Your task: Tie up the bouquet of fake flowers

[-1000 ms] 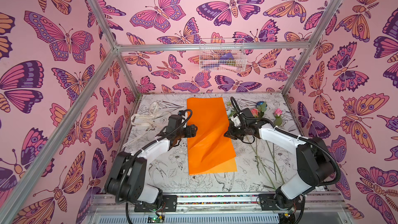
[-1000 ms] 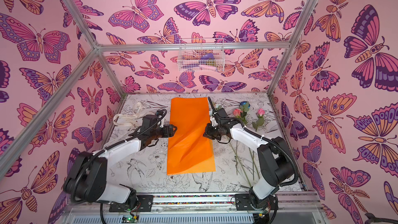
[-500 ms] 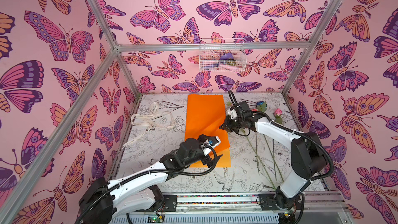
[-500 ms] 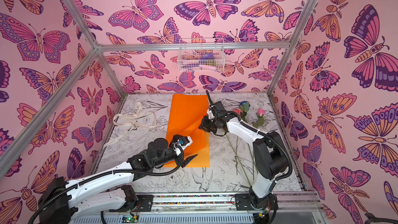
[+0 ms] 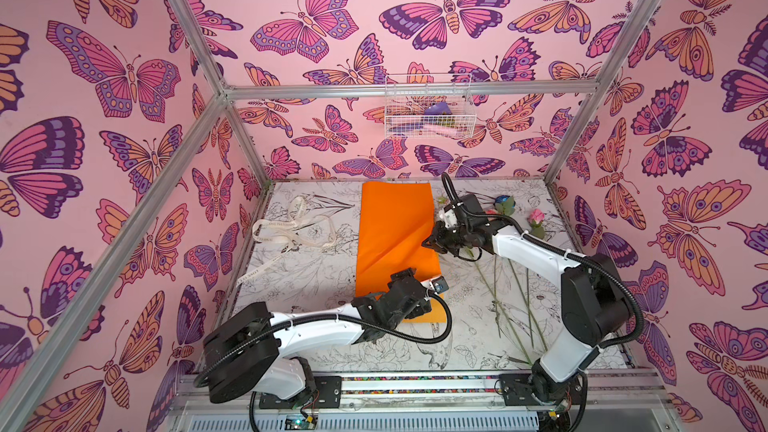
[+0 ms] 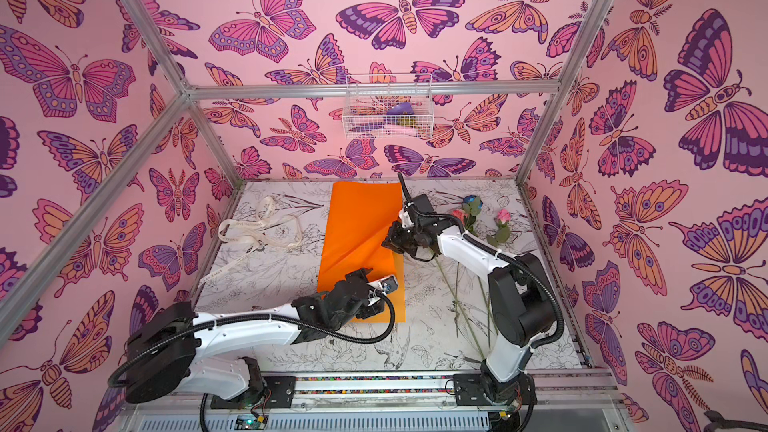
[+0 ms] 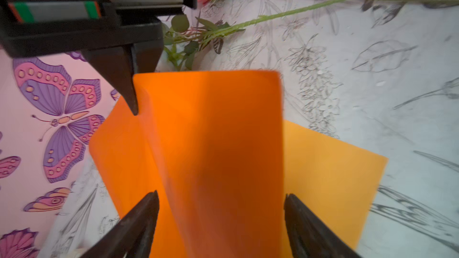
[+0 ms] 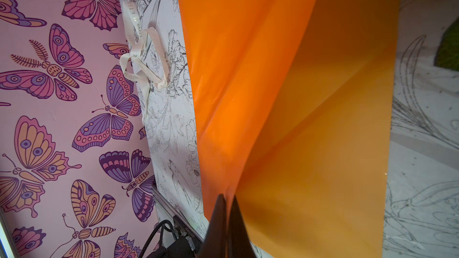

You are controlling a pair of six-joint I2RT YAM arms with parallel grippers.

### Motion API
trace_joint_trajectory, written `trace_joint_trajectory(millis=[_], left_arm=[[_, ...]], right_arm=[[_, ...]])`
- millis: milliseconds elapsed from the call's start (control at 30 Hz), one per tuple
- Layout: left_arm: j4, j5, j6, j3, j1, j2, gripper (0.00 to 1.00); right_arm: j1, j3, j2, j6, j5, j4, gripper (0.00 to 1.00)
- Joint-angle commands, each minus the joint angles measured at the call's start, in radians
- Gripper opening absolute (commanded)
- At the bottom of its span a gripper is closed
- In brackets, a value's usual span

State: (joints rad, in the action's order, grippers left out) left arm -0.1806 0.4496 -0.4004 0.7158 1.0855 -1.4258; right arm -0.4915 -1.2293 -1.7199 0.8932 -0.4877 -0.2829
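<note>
The fake flowers lie loose on the table, not bundled: a pink rose (image 5: pixel 537 215) (image 6: pixel 503 215), a bluish one (image 5: pixel 505 201) and long green stems (image 5: pixel 498 292) (image 7: pixel 298 8). Left of them lies the orange paper sheet (image 5: pixel 390 226) (image 6: pixel 361 218) (image 7: pixel 211 132) (image 8: pixel 248 70). My right gripper (image 5: pixel 430 243) (image 6: pixel 388 243) (image 8: pixel 227 198) is shut on the sheet's right edge, which is lifted and curled up. My left gripper (image 5: pixel 409 284) (image 6: pixel 365 284) (image 7: pixel 221 194) hovers open over the sheet's near end, its fingers either side of the raised fold.
A cream lettered ribbon (image 5: pixel 291 230) (image 6: pixel 257 230) (image 8: pixel 139 58) lies tangled at the table's left. A white wire basket (image 5: pixel 428 105) (image 6: pixel 388 105) hangs on the back wall. Butterfly-patterned walls enclose the table on three sides.
My left arm has swung from the sheet's left edge round to its near end. My right gripper has kept its hold and raised the right edge. The sheet has slid toward the back.
</note>
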Motion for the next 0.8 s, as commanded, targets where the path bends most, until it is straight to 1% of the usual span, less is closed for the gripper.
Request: trace_joint_trajectory(millis=[0, 33, 67, 100, 133, 200, 333, 367, 433, 533, 600, 667, 767], left_arm=[[-0.047, 0.142, 0.006, 0.035, 0.002, -0.048, 0.52], [-0.048, 0.151, 0.007, 0.042, 0.002, -0.059, 0.42], [-0.048, 0.162, 0.013, 0.046, 0.002, -0.066, 0.31], [-0.047, 0.171, 0.019, 0.051, 0.001, -0.07, 0.22], [-0.047, 0.181, 0.024, 0.052, 0.002, -0.069, 0.14], [-0.047, 0.197, 0.036, 0.053, 0.001, -0.057, 0.01], [-0.044, 0.185, 0.067, 0.047, -0.006, -0.005, 0.0], [-0.04, 0.172, 0.079, 0.046, -0.01, 0.011, 0.0], [-0.031, 0.15, 0.109, 0.042, -0.02, 0.045, 0.0], [-0.005, 0.099, 0.184, 0.035, -0.054, 0.104, 0.0], [0.016, 0.048, 0.245, 0.024, -0.092, 0.142, 0.0], [0.035, -0.011, 0.318, 0.013, -0.137, 0.202, 0.0], [0.048, -0.084, 0.396, -0.008, -0.192, 0.255, 0.0]], right_arm=[[-0.004, 0.011, 0.042, 0.01, 0.001, 0.018, 0.0], [-0.005, 0.014, 0.047, 0.006, 0.003, 0.016, 0.0], [-0.004, 0.015, 0.051, -0.002, 0.006, 0.01, 0.01], [-0.004, 0.017, 0.058, -0.011, 0.008, 0.004, 0.03], [-0.004, 0.017, 0.065, -0.022, 0.011, -0.003, 0.06], [-0.005, 0.016, 0.085, -0.052, 0.027, -0.024, 0.16], [0.005, 0.01, 0.139, -0.116, 0.083, -0.085, 0.43], [0.01, 0.01, 0.166, -0.131, 0.099, -0.099, 0.48], [0.021, 0.014, 0.212, -0.161, 0.132, -0.125, 0.53], [0.042, 0.033, 0.291, -0.2, 0.199, -0.164, 0.57], [0.054, 0.059, 0.345, -0.212, 0.265, -0.179, 0.58], [0.057, 0.091, 0.414, -0.221, 0.363, -0.201, 0.59], [0.055, 0.128, 0.496, -0.248, 0.481, -0.236, 0.6]])
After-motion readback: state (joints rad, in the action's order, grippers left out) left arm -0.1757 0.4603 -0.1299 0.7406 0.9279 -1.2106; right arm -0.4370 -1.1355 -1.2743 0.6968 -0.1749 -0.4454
